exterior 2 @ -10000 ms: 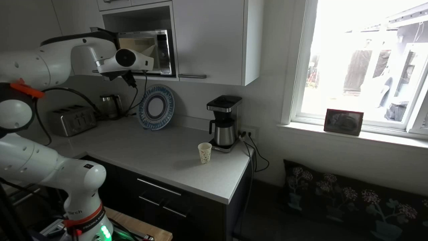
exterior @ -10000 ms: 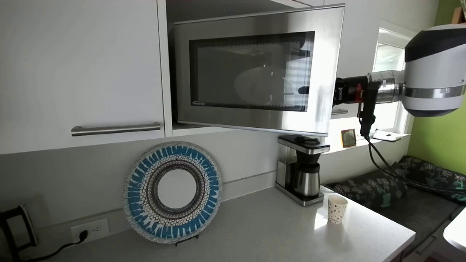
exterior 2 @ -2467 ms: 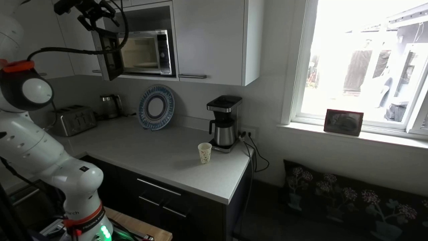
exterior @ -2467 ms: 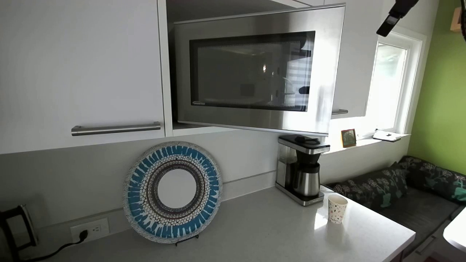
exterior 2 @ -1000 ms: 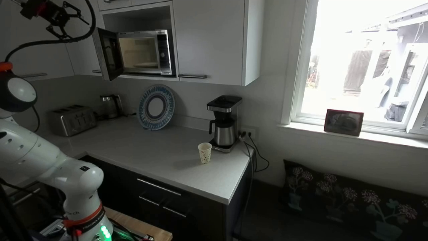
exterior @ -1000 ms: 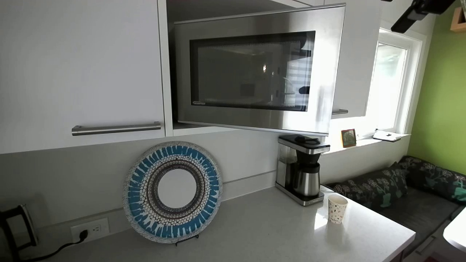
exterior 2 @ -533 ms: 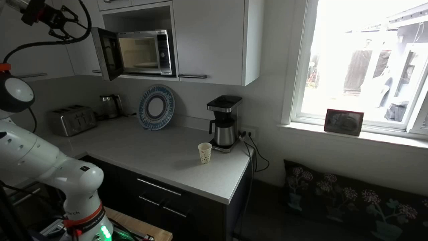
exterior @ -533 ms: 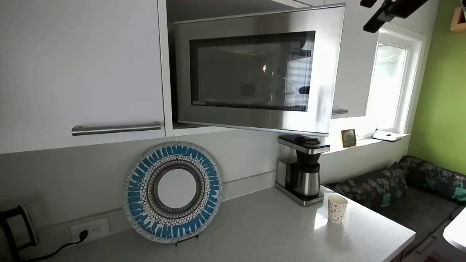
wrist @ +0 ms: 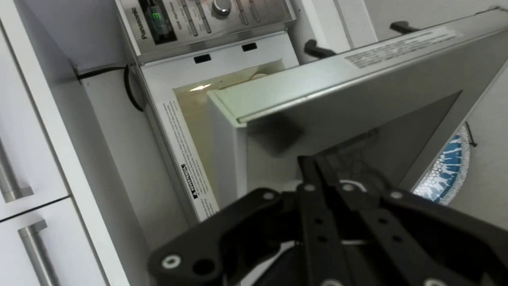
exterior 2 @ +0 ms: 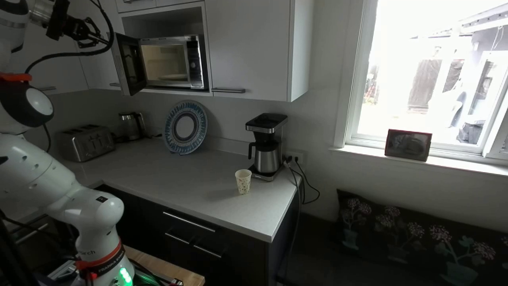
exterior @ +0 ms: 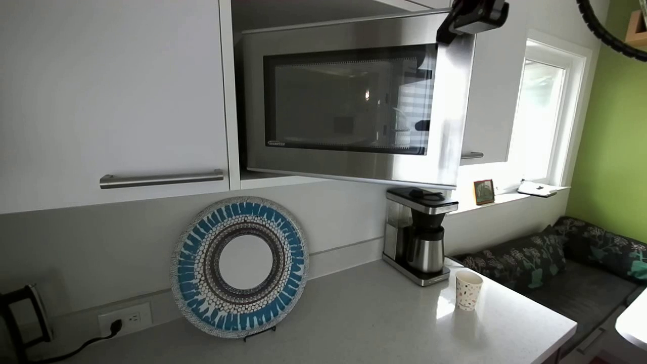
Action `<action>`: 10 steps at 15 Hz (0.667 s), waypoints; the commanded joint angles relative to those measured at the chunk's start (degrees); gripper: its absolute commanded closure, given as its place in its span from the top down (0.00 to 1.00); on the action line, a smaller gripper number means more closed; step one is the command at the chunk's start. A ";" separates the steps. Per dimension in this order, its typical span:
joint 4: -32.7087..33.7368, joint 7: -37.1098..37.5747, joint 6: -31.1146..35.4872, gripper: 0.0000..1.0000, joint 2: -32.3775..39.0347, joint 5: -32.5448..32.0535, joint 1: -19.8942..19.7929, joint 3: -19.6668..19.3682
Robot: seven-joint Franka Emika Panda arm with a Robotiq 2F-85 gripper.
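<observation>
I see a smooth white upper cabinet (exterior 2: 250,47), a boxy silver metal microwave (exterior 2: 186,63) set into it, the rectangular dark-windowed silver door (exterior: 349,101) wide open, and a tall black-and-silver coffee maker (exterior 2: 266,124) below. My black two-fingered gripper (wrist: 313,163) is pressed together near the door's outer face; contact I can't judge. A speckled white paper cup (exterior 2: 243,182) stands near the coffee maker.

Kitchen (microwave (exterior: 349,101), toaster (exterior 2: 86,143), coffee maker (exterior 2: 265,139))

Claw (exterior 2: 104,40) near open microwave door (exterior 2: 133,65), 1 cup (exterior 2: 243,182) on counter (exterior 2: 174,172).
</observation>
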 commanded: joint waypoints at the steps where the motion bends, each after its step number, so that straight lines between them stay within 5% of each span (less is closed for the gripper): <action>1: -1.51 2.85 4.07 0.00 2.58 -6.02 1.62 -0.83; 10: -1.47 16.90 5.87 0.00 8.42 -11.23 2.33 -5.67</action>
